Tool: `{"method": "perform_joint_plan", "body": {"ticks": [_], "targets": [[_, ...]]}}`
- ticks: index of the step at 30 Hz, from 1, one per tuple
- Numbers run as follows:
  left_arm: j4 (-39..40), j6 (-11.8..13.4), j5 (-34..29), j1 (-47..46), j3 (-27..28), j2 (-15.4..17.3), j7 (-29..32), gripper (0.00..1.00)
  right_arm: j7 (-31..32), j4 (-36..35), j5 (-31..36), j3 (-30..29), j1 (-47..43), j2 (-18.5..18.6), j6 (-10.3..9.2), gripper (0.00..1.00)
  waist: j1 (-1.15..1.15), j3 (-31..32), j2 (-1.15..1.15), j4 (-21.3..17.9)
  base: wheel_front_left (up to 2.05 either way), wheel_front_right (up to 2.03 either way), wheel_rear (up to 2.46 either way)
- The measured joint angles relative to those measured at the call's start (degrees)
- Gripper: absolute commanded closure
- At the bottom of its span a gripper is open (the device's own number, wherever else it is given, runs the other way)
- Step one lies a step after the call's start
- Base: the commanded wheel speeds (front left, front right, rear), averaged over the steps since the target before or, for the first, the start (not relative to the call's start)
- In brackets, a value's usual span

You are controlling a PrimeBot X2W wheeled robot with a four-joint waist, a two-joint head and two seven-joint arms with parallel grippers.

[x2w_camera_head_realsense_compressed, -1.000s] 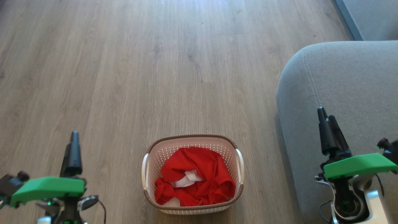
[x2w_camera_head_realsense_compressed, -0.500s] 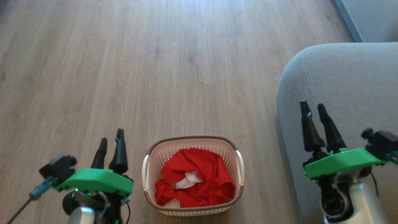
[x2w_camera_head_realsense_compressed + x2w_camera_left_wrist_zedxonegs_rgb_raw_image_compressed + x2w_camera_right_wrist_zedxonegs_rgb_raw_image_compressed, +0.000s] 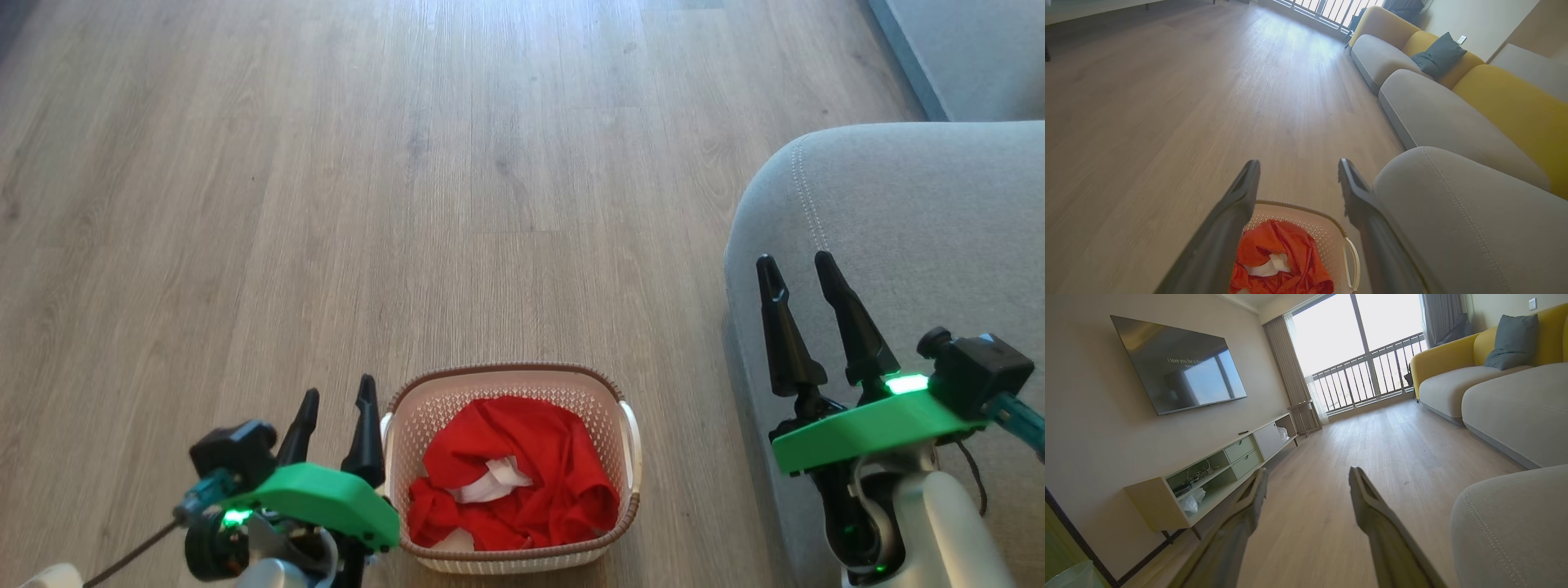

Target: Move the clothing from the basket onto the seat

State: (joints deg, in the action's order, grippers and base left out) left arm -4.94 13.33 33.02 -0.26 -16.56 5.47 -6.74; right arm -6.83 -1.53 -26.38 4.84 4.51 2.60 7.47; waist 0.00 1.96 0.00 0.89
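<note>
Left claw [image 3: 340, 385] neared the basket [image 3: 506, 369] of crumpled red clothing [image 3: 531, 457]; it and right claw [image 3: 792, 258] gape.

On the dark screen of the wall-mounted television [image 3: 1180, 363] we can read one line of pale text, which begins "I love you for a th" before it blurs. Beneath it sits a shorter second line, too small for us to make out.

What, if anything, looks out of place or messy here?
Tangled cables and crumpled plastic bags lie messily on the open shelves of the TV cabinet. The basket stands upright on the wooden floor beside the seat, with the red clothing crumpled inside and nothing spilled over its rim. The left gripper and right gripper hang open, empty.
</note>
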Motion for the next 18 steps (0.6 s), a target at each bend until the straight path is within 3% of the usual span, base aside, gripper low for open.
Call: {"method": "perform_joint_plan", "body": {"ticks": [5, 9, 18], "targets": [[1.31, 4.38, -4.2, -1.29, -1.29, 0.68, -0.98, 0.0, -0.79, 0.03, 2.13, 0.35, -0.02, -0.07, 0.0, 0.0, 0.0, 0.03, 0.0, 0.04, 0.0, 0.0, 0.0], [4.34, 5.11, -5.36, -1.85, -2.74, 1.48, -1.52, 0.0, -1.25, -0.47, 1.01, -1.98, -0.13, -0.25, 0.0, 0.0, 0.0, 0.05, 0.0, -0.06, 0.0, 0.0, 0.0], [9.62, 7.45, -10.67, -1.92, -1.55, 1.37, -3.0, 0.0, -2.9, -1.37, 6.98, -1.27, -0.12, -0.25, 0.02, 0.0, 0.0, 0.15, 0.0, -0.27, 0.0, 0.0, 0.0]]}}
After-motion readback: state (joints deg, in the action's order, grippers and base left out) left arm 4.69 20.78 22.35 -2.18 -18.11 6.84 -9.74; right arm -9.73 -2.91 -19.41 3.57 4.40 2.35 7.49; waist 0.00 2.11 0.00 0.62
